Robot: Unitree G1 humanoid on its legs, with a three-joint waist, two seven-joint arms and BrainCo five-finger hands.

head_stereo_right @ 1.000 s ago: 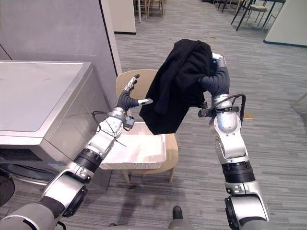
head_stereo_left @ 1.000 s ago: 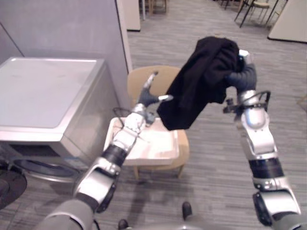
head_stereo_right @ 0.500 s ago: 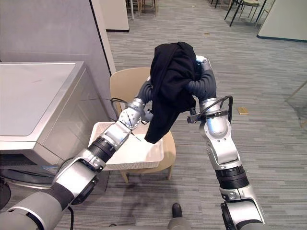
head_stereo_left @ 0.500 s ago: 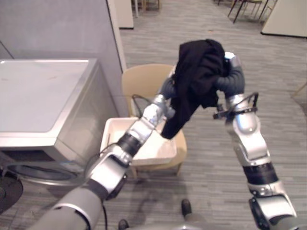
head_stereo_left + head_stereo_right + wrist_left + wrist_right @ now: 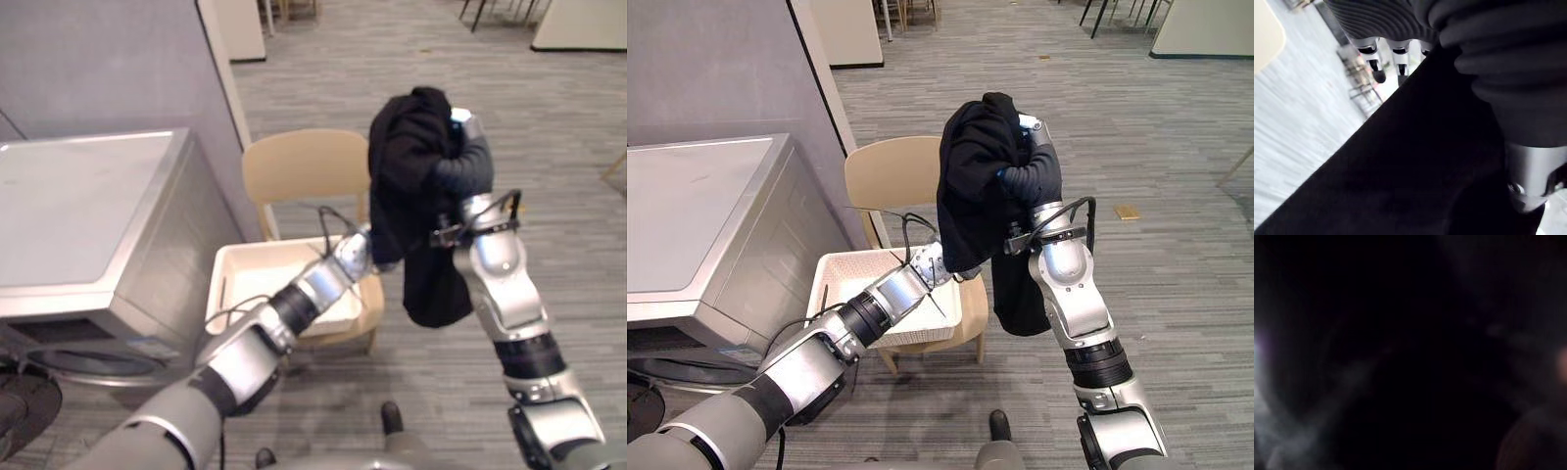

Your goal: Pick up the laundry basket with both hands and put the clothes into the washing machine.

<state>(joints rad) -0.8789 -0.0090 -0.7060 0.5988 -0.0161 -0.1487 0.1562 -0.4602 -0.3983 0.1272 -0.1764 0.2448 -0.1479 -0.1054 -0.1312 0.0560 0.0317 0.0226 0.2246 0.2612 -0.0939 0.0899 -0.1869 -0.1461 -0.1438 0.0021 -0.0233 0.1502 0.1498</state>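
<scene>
A black garment [image 5: 407, 186] hangs high over the chair from my right hand [image 5: 462, 166], which is shut on its top; its long end drops beside my right forearm. My left hand [image 5: 362, 247] reaches up from the basket side and presses into the garment's middle, mostly behind the cloth. In the left wrist view its fingers [image 5: 1375, 68] stick out straight past the cloth's edge. The white laundry basket [image 5: 235, 269] sits on the chair seat below, its inside bare. The washing machine [image 5: 88, 215] stands to the left, its round front door open.
A tan wooden chair [image 5: 299, 171] carries the basket, right beside the machine. A grey wall panel [image 5: 108, 69] rises behind the machine. Open carpeted floor [image 5: 568, 225] lies to the right and beyond.
My left hand has moved across to the garment's middle. The garment's loose end has swung from the basket side across to my right forearm.
</scene>
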